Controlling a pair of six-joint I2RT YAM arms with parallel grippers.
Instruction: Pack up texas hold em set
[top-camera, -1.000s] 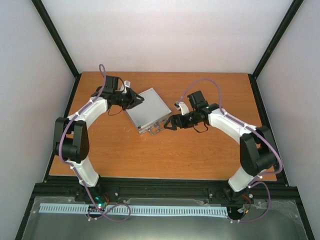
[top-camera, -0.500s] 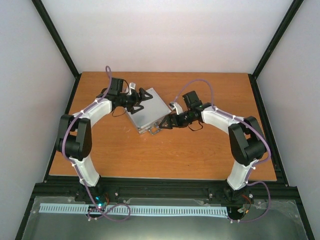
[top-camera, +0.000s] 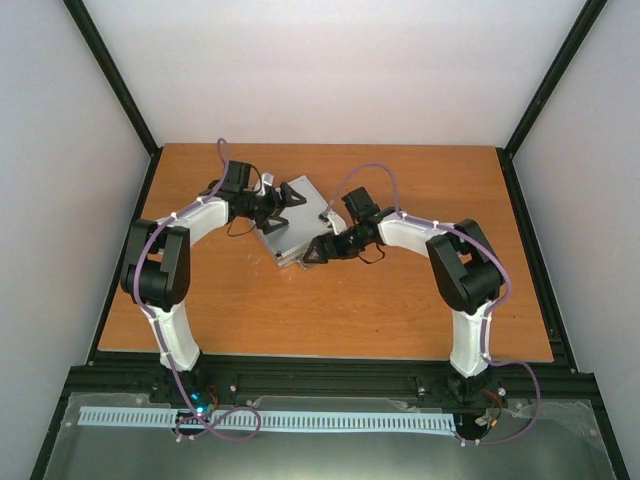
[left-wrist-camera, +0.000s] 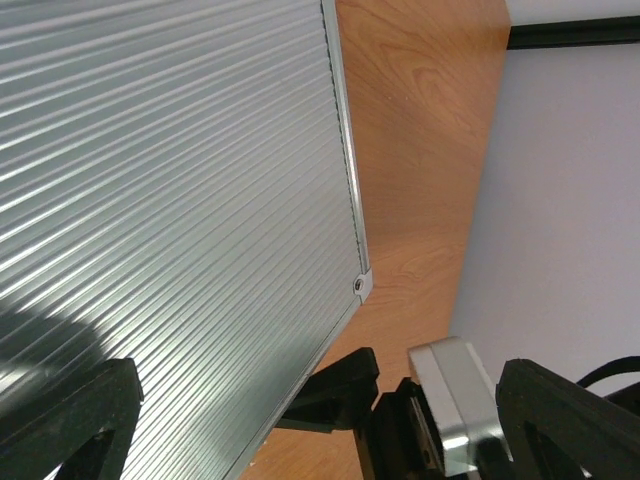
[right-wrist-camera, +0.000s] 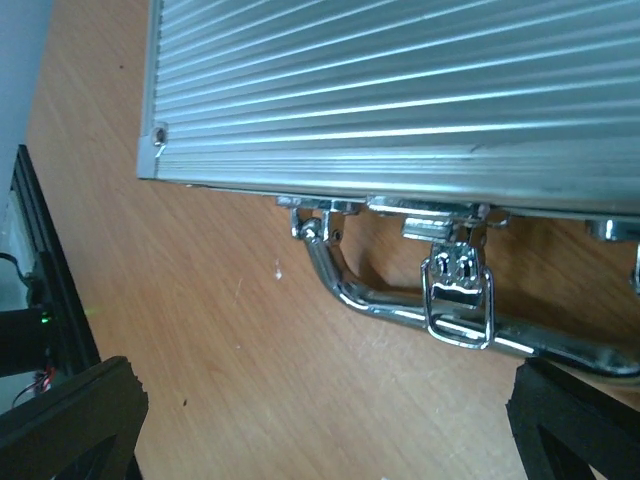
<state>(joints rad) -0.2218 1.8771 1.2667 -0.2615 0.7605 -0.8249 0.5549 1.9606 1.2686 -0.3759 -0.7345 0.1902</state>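
The texas hold em set shows as a shut silver ribbed case lying flat on the wooden table. My left gripper hovers open over the case's far edge; the ribbed lid fills the left half of the left wrist view, and one black finger stands over it. My right gripper is open at the case's near side, with only bare wood between its fingers. In front of it are the chrome handle and a latch whose loop lies across the handle. What the case holds is hidden.
The wooden table ends at black frame rails on the left, right and near sides, with white walls behind. In the left wrist view the right arm's black finger and silver camera block sit just past the case's corner.
The left gripper has opened and moved right over the case's far edge. The right gripper has moved left, closer to the case's handle side.
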